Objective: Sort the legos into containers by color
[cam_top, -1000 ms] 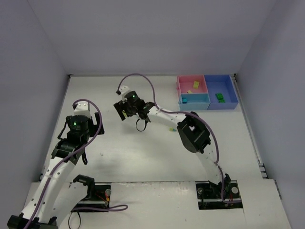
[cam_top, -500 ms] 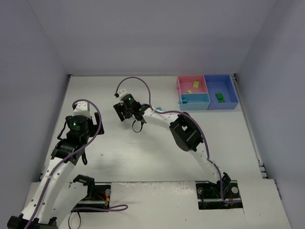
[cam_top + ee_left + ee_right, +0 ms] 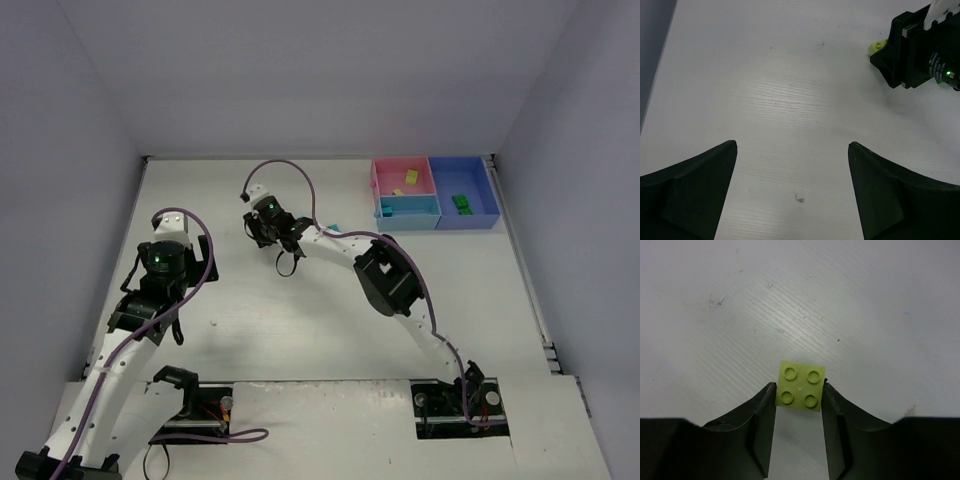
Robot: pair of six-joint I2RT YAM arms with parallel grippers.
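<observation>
A yellow-green lego, studs up, lies on the white table with my right gripper shut on it, one finger on each side. From above, that right gripper reaches to the table's middle left. The same lego peeks out beside it in the left wrist view. My left gripper stands open over bare table, and from above it is left of the right gripper. The containers sit at the back right: pink, light blue, darker blue, each holding legos.
A cyan lego lies on the table beside the right arm's forearm. Grey walls close in the table on the left, back and right. A small dark speck marks the table under the left gripper.
My right gripper has shifted a little left and down, and its fingers have closed onto the yellow-green lego. The left arm has not moved.
</observation>
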